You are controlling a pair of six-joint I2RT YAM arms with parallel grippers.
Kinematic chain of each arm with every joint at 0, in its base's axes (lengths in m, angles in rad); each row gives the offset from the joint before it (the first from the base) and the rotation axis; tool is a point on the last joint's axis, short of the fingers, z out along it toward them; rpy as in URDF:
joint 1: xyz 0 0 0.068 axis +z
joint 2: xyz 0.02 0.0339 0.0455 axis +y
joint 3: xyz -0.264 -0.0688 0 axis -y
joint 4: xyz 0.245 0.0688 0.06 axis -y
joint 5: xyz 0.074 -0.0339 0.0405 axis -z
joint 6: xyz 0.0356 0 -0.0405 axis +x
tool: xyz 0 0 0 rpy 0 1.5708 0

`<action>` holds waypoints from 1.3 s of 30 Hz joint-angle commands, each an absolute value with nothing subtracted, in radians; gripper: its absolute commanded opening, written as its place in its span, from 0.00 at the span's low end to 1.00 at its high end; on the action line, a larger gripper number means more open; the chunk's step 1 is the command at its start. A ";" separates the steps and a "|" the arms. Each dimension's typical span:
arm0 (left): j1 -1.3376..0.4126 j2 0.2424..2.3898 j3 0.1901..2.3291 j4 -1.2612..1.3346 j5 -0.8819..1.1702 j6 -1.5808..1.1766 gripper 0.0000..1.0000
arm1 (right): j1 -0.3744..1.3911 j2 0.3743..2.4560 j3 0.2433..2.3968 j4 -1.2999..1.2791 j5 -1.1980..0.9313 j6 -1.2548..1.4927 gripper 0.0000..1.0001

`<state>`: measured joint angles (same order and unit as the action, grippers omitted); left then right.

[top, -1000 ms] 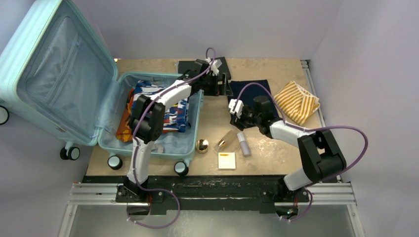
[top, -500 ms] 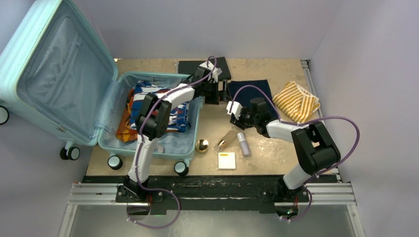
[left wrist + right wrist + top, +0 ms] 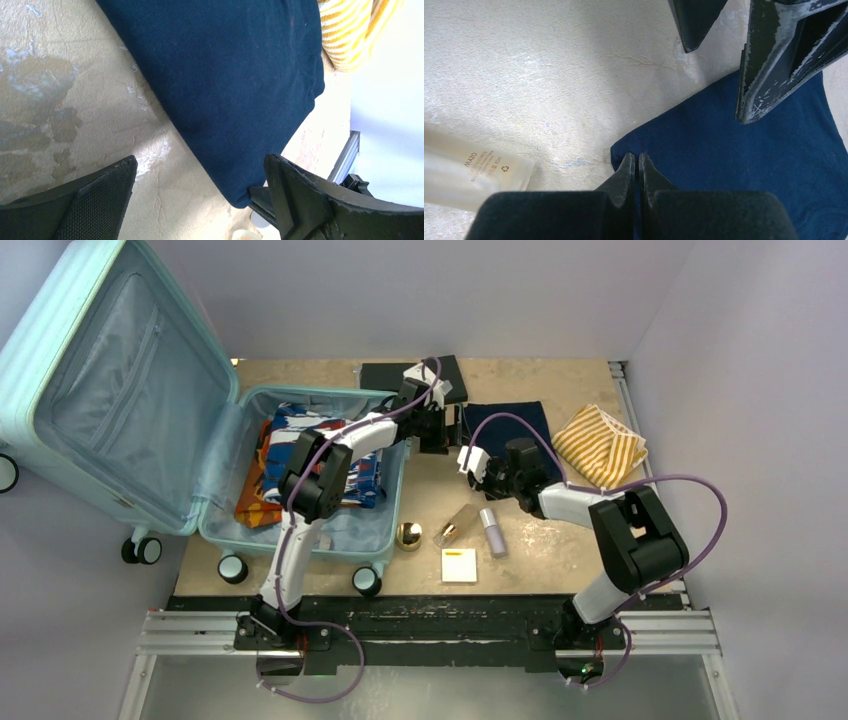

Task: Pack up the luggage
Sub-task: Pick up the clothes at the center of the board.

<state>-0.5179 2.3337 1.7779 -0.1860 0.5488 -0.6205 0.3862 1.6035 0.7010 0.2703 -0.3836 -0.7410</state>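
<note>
Bearing open luggage, the stained beige tabletop meets pale walls.

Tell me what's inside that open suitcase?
The suitcase holds a blue, white and red patterned cloth and an orange cloth beside it. The left arm covers part of them; anything underneath is hidden.

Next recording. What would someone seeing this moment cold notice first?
The big mint luggage lies open at the table's left, lid thrown back, with bright patterned clothes in its base. Next, both arms meet at the navy cloth at the far middle of the table. The left gripper is open above it and the right gripper is shut at its near corner.
</note>
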 commanded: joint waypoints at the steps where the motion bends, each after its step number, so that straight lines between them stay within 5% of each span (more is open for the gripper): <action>1: -0.524 2.372 1.794 -0.169 0.556 -0.639 0.99 | 0.391 1.570 0.729 0.312 -0.380 -0.754 0.00; 22: -0.583 2.465 1.868 -0.193 0.589 -0.627 0.97 | 0.389 1.395 0.662 0.337 -0.373 -0.747 0.00; 27: -0.596 2.475 1.864 -0.168 0.625 -0.634 0.70 | 0.389 1.386 0.656 0.339 -0.371 -0.744 0.00; 32: -0.604 2.471 1.864 -0.159 0.644 -0.634 0.22 | 0.387 1.363 0.666 0.308 -0.373 -0.731 0.00; 33: -0.605 2.468 1.865 -0.159 0.646 -0.633 0.09 | 0.387 1.354 0.675 0.282 -0.378 -0.732 0.10; 34: -0.605 2.463 1.866 -0.161 0.645 -0.632 0.00 | 0.385 1.343 0.689 0.251 -0.390 -0.735 0.32; 36: -0.604 2.446 1.874 -0.175 0.638 -0.623 0.00 | 0.383 1.309 0.719 0.172 -0.408 -0.743 0.71; 39: -0.603 2.407 1.894 -0.218 0.615 -0.604 0.00 | 0.373 1.223 0.761 0.065 -0.423 -0.742 0.97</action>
<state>-0.5865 2.4294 1.8713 -0.1513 0.6144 -0.6350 0.3843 1.3338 0.6746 0.1848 -0.3889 -0.7387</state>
